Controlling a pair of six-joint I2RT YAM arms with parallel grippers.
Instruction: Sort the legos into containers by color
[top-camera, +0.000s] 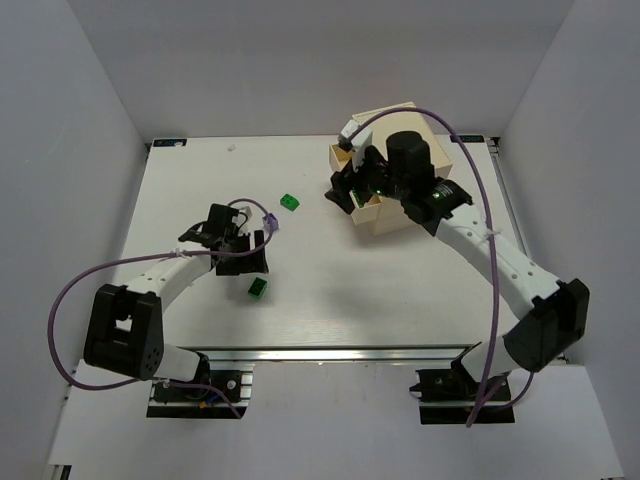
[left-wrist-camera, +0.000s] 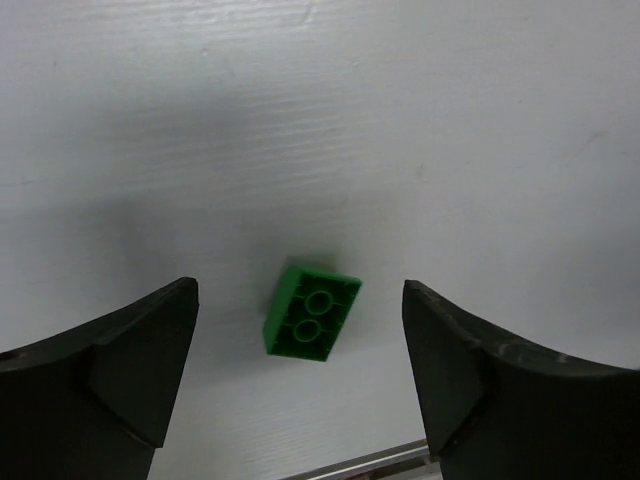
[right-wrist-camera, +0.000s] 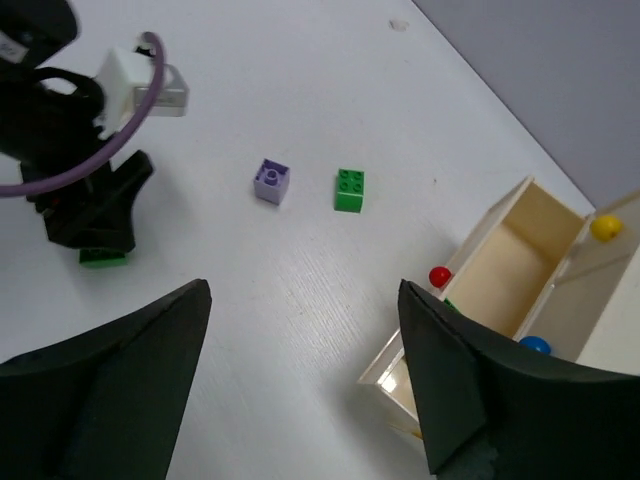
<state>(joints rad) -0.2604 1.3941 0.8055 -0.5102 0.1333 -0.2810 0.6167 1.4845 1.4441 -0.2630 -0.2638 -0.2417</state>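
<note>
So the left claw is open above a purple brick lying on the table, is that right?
Not quite. The brick under the open left gripper is green, not purple; the left wrist view shows it lying on the table, untouched.

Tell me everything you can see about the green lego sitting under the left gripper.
The green lego is a small, oblong brick of bright, glossy-looking plastic. Its upward face shows two round shapes in a row; I cannot tell whether they are studs or sockets. It lies flat and alone on the white table, askew to the wrist view. The left gripper hangs over it, open, its dark fingers flanking it without touching.
</note>
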